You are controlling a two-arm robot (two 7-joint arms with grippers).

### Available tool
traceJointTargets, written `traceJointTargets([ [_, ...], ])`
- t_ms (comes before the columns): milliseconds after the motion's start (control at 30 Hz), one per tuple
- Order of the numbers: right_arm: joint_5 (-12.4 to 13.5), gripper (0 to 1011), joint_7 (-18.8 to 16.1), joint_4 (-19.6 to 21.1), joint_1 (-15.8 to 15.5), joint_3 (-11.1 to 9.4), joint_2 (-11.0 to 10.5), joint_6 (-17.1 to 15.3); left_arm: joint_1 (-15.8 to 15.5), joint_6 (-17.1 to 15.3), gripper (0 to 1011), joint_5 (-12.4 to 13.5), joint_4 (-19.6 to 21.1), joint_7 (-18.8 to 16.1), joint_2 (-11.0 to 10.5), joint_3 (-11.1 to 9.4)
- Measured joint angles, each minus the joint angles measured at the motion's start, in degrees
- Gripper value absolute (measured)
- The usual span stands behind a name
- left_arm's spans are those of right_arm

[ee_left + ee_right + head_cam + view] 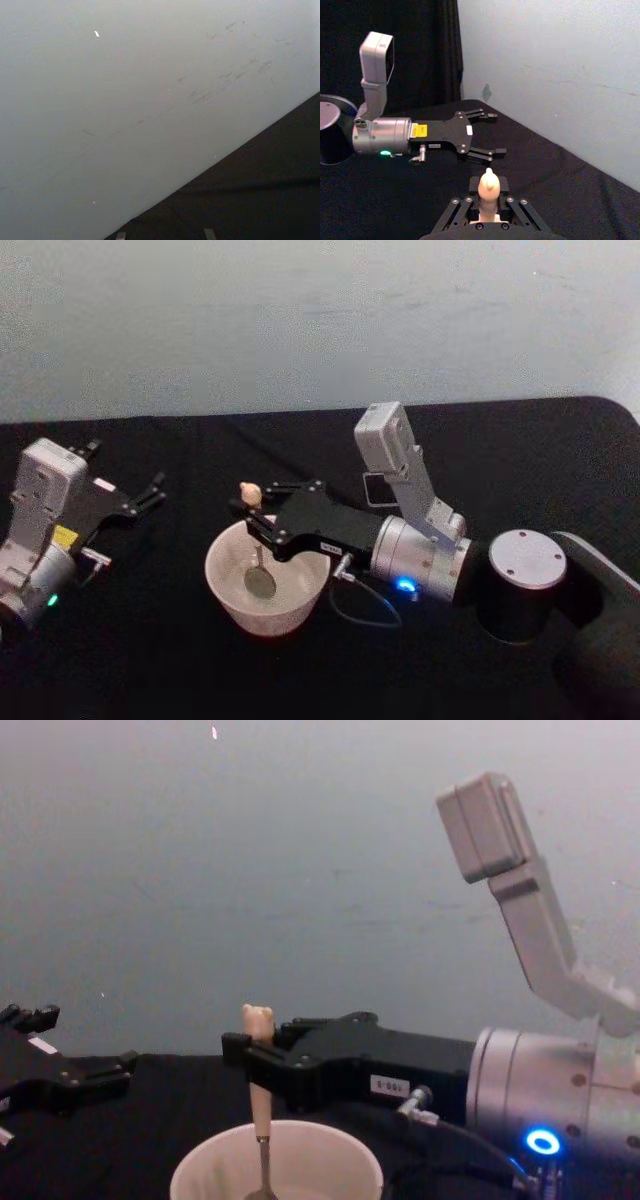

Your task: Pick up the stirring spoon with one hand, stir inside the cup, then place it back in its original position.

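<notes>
You've got the right claw [247, 517] clenched on the stirring spoon [260, 582]'s beige handle, its shiny round bowl down inside the wide cream cup [265, 622]; the left claw [125, 467] sits released, bench [450, 460] left.

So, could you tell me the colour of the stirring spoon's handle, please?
Beige, best seen in the chest view, on the small shiny-bowled stirring spoon.

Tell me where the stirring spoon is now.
Head view, centre: the stirring spoon stands upright in the cup, its handle clamped by the right gripper.
</notes>
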State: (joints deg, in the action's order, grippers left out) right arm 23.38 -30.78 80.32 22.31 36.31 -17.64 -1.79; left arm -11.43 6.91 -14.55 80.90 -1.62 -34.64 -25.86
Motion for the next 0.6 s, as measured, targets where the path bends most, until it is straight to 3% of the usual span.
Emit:
traceJointTargets([
  [400, -1.81, 207, 1.18, -2.7, 1.42, -1.45, 1.41, 0.7, 0.0, 0.0, 1001, 0.0, 0.0, 0.0, 0.0, 0.0],
  [600, -2.29, 207, 1.35, -3.05, 1.54, -2.48, 0.99, 0.89, 0.0, 0.0, 1001, 0.0, 0.0, 0.01, 0.0, 0.0],
])
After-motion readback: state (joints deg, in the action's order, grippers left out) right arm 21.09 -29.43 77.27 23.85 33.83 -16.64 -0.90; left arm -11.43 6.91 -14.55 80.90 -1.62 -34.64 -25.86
